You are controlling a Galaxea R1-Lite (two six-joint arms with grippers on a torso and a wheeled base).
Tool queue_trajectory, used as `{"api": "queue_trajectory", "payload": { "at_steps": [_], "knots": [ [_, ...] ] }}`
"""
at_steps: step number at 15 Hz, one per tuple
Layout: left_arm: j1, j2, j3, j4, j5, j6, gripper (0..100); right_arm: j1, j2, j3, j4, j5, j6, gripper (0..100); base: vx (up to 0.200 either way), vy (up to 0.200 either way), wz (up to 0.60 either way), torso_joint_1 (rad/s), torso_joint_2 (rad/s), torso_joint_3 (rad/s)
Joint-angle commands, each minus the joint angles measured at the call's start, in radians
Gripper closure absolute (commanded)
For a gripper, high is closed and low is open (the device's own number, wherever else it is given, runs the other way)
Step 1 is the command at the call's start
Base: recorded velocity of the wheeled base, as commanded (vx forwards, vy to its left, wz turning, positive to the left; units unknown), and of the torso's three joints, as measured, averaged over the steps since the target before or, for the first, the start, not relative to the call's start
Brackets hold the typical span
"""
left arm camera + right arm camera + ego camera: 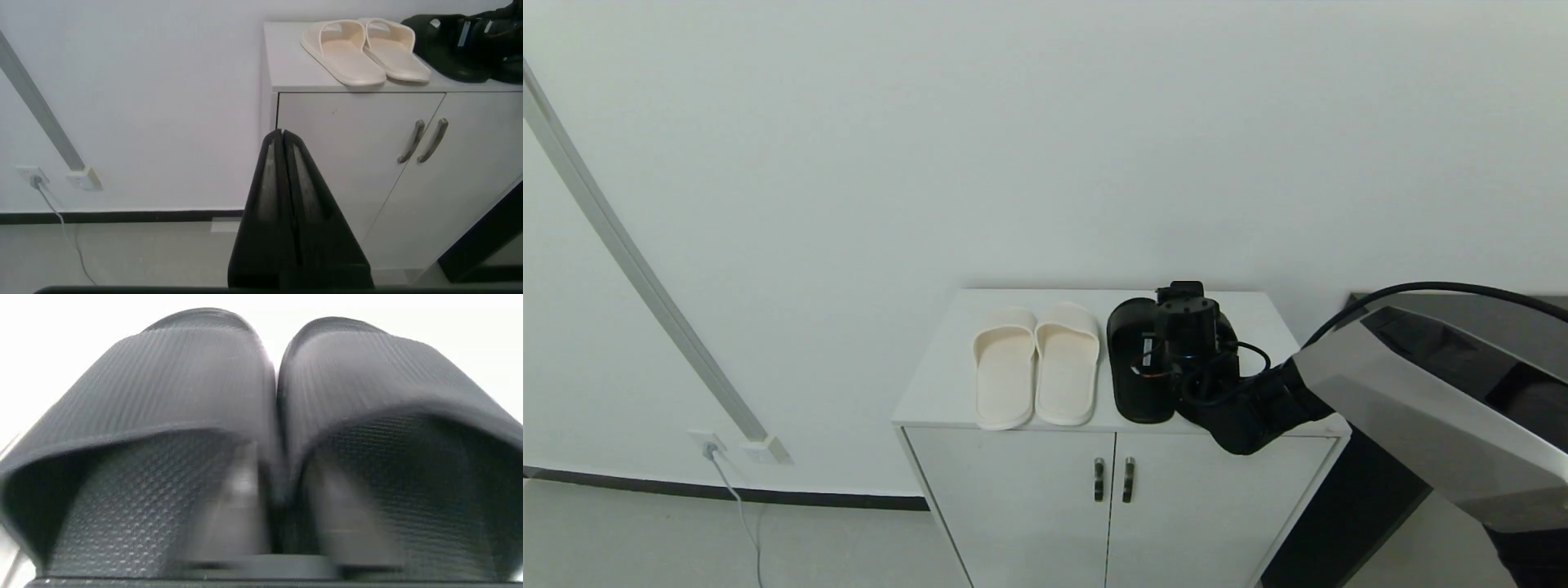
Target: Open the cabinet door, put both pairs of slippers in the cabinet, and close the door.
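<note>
A white cabinet [1013,506] stands against the wall with both doors closed. A cream pair of slippers [1035,366] and a black pair of slippers [1134,371] lie side by side on its top. My right gripper [286,510] is at the black pair, hidden under its wrist in the head view. One of its fingers [237,506] sits inside each slipper, and the two inner walls are pinched together between them. My left gripper [282,163] is shut on nothing, low in front of the cabinet and left of the door handles [425,140].
Two vertical handles [1113,479] meet at the middle of the doors. A wall socket with a cable [709,447] and a slanted white conduit [621,245] are on the wall to the left. The floor to the left of the cabinet is bare.
</note>
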Motion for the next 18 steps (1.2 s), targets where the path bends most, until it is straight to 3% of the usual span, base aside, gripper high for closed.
{"api": "queue_trajectory", "payload": {
  "at_steps": [1, 7, 14, 18],
  "knots": [
    [0.000, 0.000, 0.001, 0.000, 0.000, 0.000, 100, 0.000, -0.011, 0.003, -0.004, -0.001, -0.009, 100, 0.000, 0.000, 0.00, 0.000, 0.00, 0.000],
    [0.000, 0.000, 0.001, 0.000, 0.000, 0.000, 100, 0.035, -0.227, 0.186, -0.019, 0.042, -0.080, 100, 0.000, 0.000, 0.00, 0.000, 0.00, 0.000],
    [0.000, 0.000, 0.001, 0.000, 0.000, 0.001, 100, 0.147, -0.769, 0.781, -0.016, 0.592, -0.116, 100, 0.000, 0.000, 0.00, 0.000, 0.00, 0.000],
    [0.000, 0.000, 0.001, 0.000, 0.000, 0.001, 100, 0.173, -0.876, 0.914, -0.011, 0.734, -0.135, 100, 0.000, 0.000, 0.00, 0.000, 0.00, 0.000]
  ]
}}
